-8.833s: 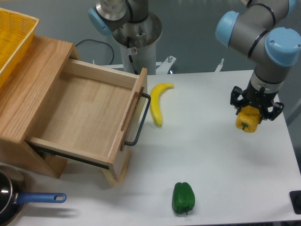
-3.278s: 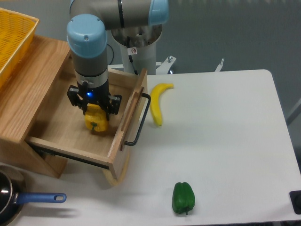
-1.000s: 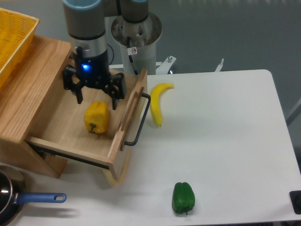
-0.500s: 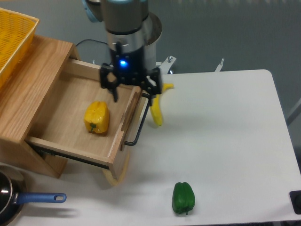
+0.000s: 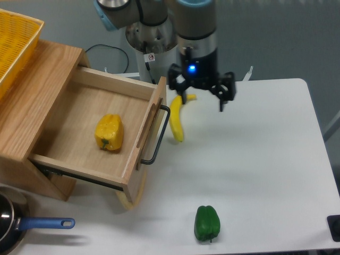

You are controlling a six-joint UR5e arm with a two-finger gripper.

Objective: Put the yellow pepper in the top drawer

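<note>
In the drawer: the pepper (image 5: 109, 133) lies on the wood floor, toward the front right, stem end facing 6 o'clock, nothing touching it.
Drawer (image 5: 74, 114): pulled fully out of the cabinet (image 5: 32, 90); its black handle (image 5: 158, 135) stands off the front panel; the runner under the near edge is in shadow and hard to read.
Gripper (image 5: 203, 98): over the table (image 5: 255, 159) at 3 o'clock from the drawer, fingers spread wide and holding nothing; a blue light glows on its body.
Arm: rises out of the top edge, so the upper links are cut off; the base column stands behind it at 12 o'clock.
Banana (image 5: 178, 118): on the table just right of the handle; its upper end sits behind the gripper's left finger, but the gripper is well above it, not touching.
Green pepper (image 5: 206, 223): on the table near the front edge, at 6 o'clock from the gripper, well apart.
Basket (image 5: 13, 40): yellow mesh, on the cabinet top at 10 o'clock, cut by the left edge.
Pan (image 5: 32, 226): bottom left corner, only part of the bowl and the blue handle show.
Dark object (image 5: 334, 227): at the right edge, mostly cut off, unidentifiable.
</note>
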